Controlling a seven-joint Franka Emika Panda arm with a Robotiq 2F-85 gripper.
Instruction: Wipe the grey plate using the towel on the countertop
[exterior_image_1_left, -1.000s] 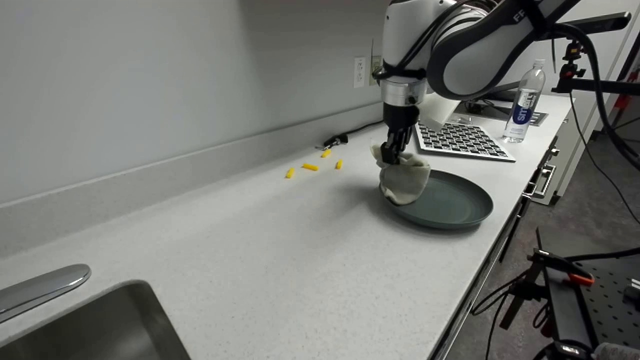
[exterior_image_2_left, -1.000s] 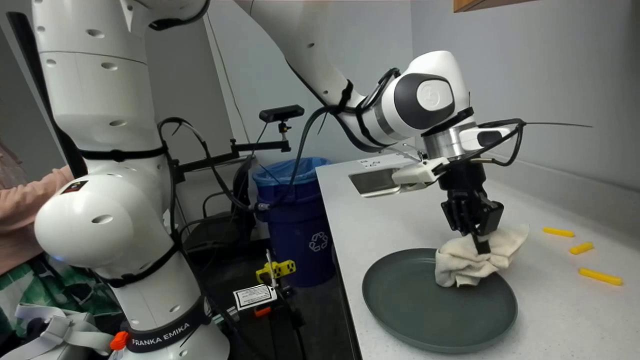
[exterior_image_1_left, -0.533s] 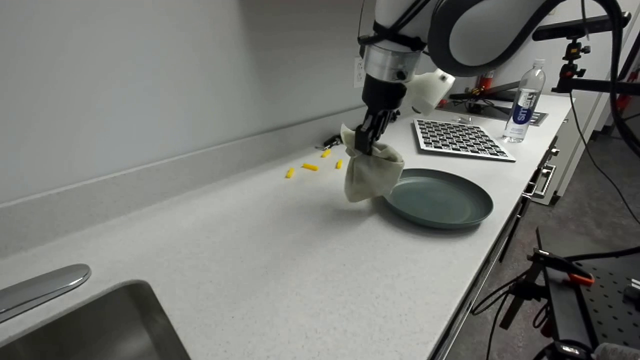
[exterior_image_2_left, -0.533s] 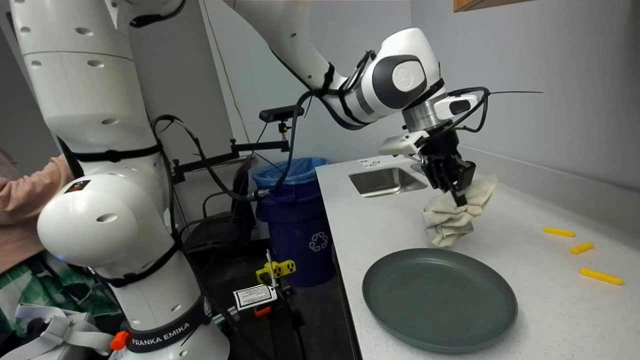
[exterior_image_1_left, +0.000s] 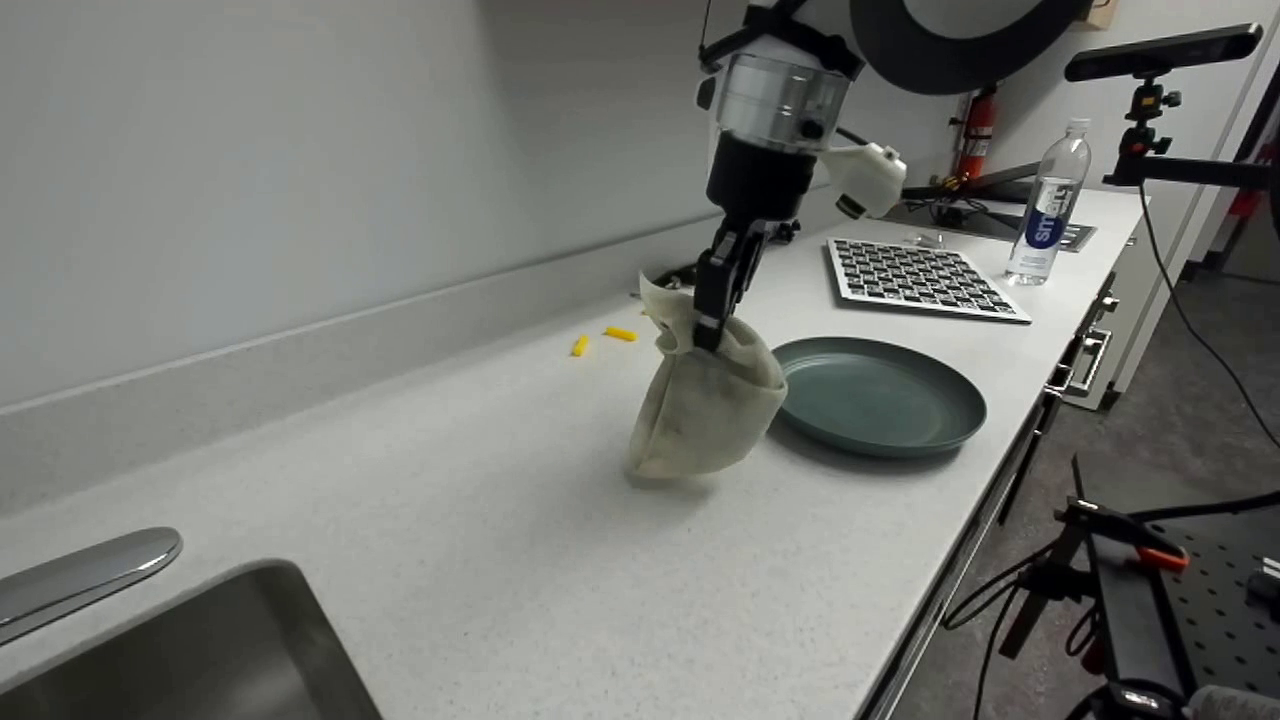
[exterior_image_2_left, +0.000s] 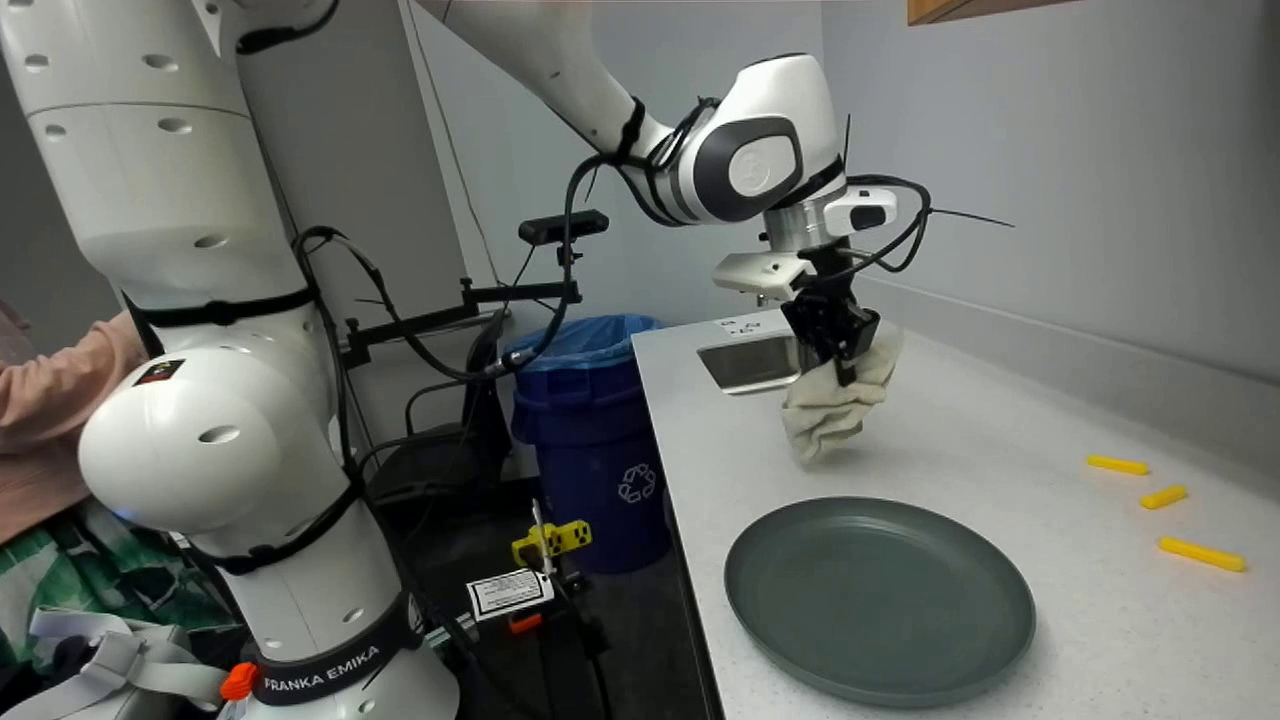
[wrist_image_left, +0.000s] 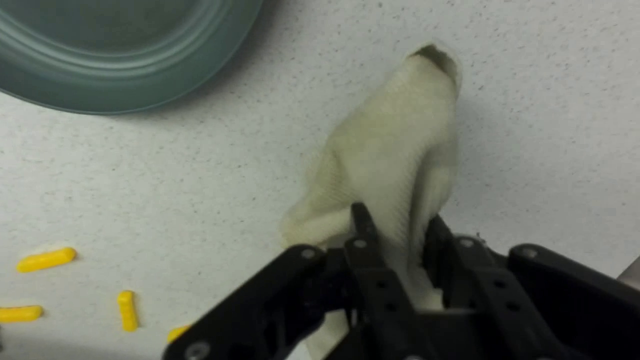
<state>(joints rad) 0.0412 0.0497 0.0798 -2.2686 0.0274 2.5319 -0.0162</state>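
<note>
- Close by the front edge of the bench, the drawer side, lies the grey plate, flat and face up.
- Just beside it, toward the sink end, I have the towel in my fingers. They stand narrow, pinched on a gathered fold, with the cloth drooping below. Towel and plate are apart; whether the lowest tip touches the bench, I cannot tell.
- I reckon this is a gap between strokes or the close of the job; how clean the plate is, I can't judge.
- If I bring the towel onto the plate, that front edge is my main worry: a shove toward it, cloth bunched against the rim, could send the plate over.
- Too thin a pinch could let the towel drag free under friction, and coming down too low could set me scraping the plate.
- A wide swing near the back edge could let a loose fold sweep the yellow sticks.
- Pale and speckled, the bench meets a grey wall along its back edge. Sink and faucet sit at one end; past the plate are a checkered board and, near the front edge, a clear bottle.
- Off the front edge I have a blue recycling bin, a mounted camera and someone's pink sleeve.
</note>
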